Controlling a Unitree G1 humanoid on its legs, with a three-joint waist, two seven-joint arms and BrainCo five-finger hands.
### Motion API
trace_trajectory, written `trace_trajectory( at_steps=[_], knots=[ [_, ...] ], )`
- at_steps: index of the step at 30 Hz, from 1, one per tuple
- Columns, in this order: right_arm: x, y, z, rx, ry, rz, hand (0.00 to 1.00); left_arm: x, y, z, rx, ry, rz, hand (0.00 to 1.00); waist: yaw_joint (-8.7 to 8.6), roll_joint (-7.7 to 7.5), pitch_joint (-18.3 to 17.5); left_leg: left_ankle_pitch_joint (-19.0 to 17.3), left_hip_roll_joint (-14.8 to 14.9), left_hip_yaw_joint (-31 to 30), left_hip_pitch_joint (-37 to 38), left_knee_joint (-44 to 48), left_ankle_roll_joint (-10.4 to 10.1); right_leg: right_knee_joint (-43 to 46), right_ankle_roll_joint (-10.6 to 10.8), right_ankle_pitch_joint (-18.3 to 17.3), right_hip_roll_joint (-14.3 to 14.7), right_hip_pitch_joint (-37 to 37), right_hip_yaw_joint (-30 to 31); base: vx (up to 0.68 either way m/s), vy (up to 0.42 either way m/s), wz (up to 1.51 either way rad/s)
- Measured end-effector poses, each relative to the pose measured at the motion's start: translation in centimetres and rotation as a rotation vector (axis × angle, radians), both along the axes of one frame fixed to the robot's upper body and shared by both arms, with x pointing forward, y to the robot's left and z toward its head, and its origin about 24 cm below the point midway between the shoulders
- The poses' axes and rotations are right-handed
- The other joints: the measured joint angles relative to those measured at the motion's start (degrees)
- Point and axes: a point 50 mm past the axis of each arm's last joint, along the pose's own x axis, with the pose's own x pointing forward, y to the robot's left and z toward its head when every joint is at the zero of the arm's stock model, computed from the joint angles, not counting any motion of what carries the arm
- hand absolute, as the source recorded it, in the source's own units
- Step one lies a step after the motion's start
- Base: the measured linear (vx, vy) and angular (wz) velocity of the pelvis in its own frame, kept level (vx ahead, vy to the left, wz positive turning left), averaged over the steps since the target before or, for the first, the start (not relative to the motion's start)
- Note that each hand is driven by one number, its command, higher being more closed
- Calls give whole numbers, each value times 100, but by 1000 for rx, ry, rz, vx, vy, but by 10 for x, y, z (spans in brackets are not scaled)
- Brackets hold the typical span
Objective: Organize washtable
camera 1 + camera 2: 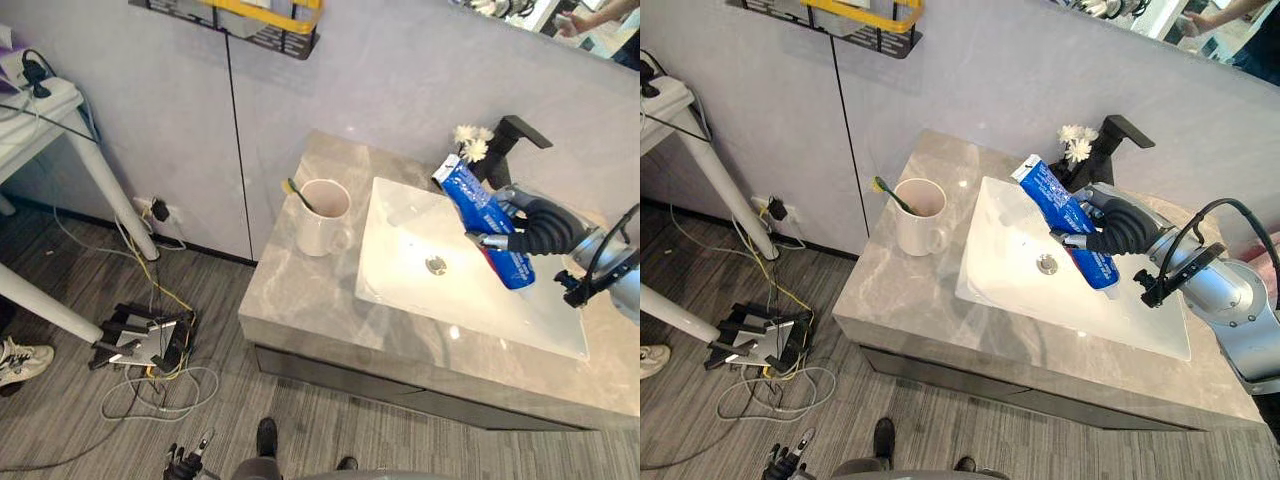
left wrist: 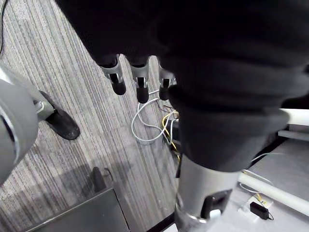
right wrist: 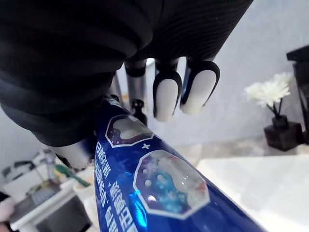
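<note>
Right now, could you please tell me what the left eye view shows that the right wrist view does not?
The left eye view adds the round metal drain in the white rectangular basin and the black wire wall shelf. The right wrist view adds the pale pads of the fingers and the small dark vase under the white flowers. Both share the right hand curled round the blue toothpaste tube, the basin and the flowers.
</note>
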Motion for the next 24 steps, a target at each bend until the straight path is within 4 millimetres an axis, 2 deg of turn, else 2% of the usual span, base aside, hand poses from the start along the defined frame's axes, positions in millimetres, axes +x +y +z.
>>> trace_trajectory(
  at_steps=[1,3,4,5,6,7,8,10,11,12,14,15,16,18,24],
  knots=[
    [0,0,6,7,-30,-3,100,3,3,5,14,-35,40,0,1,16,-8,0,-1,0,5,0,0,-5,4,2,0,6,1,0,0,0],
    [-1,0,29,43,-145,-2,100,22,30,39,142,-198,142,0,26,76,-46,-2,-3,-15,19,-1,-4,-38,5,3,6,61,-55,17,8,11],
    [-2,1,34,59,-174,1,100,28,39,52,194,-247,158,0,28,88,-64,-3,-5,-19,20,-1,-5,-55,6,3,9,75,-74,25,0,13],
    [-5,5,42,117,-239,19,100,45,63,94,344,-398,186,0,39,113,-123,-2,-10,-30,21,2,-6,-87,12,7,12,101,-102,40,0,12],
    [-6,9,45,157,-265,47,100,55,77,124,446,-497,183,0,54,136,-140,-1,-22,-51,42,16,-5,-110,16,9,12,151,-138,36,-1,12],
    [-7,12,45,180,-277,65,100,62,85,145,515,-557,166,0,55,156,-152,-1,-31,-77,59,32,-5,-115,16,10,8,179,-153,56,6,11],
    [-9,19,42,221,-286,104,100,77,99,187,657,-667,91,0,73,211,-223,1,-43,-89,72,37,-4,-116,16,10,-1,195,-160,47,8,8],
    [-9,30,33,261,-268,152,100,104,112,254,879,-814,-110,0,165,330,-272,2,-68,-137,120,38,-2,-116,19,11,-16,264,-194,48,12,9],
    [-7,32,30,264,-251,159,100,112,113,271,929,-843,-183,0,179,363,-274,2,-75,-157,147,38,-2,-115,19,11,-20,301,-207,26,21,17],
    [-4,36,22,263,-206,170,100,130,107,308,1028,-906,-407,0,185,434,-292,2,-92,-212,202,36,-2,-114,19,11,-22,379,-260,7,18,16],
    [-1,39,15,261,-169,174,100,146,93,332,1071,-942,-642,0,193,500,-331,2,-101,-227,212,31,-2,-100,19,11,-21,390,-273,-16,21,9],
    [0,42,10,258,-139,181,100,158,78,340,1058,-965,-819,0,219,559,-348,2,-110,-228,224,26,-2,-100,19,11,-21,408,-275,-44,27,3],
    [1,46,3,248,-102,198,100,168,61,343,1029,-979,-975,0,217,615,-337,1,-122,-226,264,-2,-3,-101,20,10,-23,450,-277,-48,25,3],
    [2,50,-5,243,-53,215,100,176,42,340,943,-1013,-1133,0,213,687,-351,-9,-128,-222,290,-5,-17,-99,20,8,-25,475,-275,-49,31,0],
    [-4,47,-23,252,22,210,100,180,15,334,756,-1087,-1274,0,181,759,-352,2,-84,-215,310,-7,-4,-100,19,7,-15,476,-238,-17,12,-3]
  ],
)
